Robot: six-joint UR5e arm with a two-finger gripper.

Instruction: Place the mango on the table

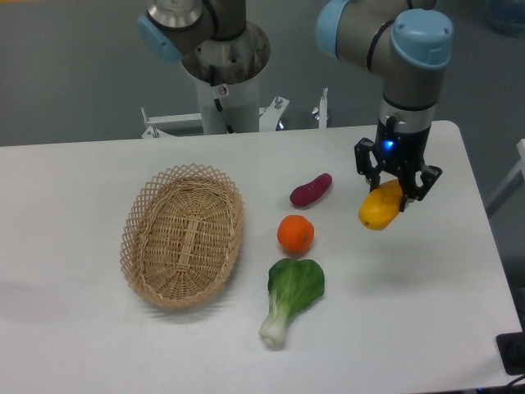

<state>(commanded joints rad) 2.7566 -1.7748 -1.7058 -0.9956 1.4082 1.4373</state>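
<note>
One tool (396, 191) is clamped on the mango's (381, 207) upper end, so the fruit sticks out below-left of the fingers, over the bench (426, 287), right of the orange (295, 234).

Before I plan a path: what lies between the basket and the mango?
In the camera view, the orange sits between the basket and the mango, held in the gripper.

wicker basket (182, 235) at left, purple sweet potato (311, 190), orange (295, 234) below it, bok choy (291, 297) nearest
</note>
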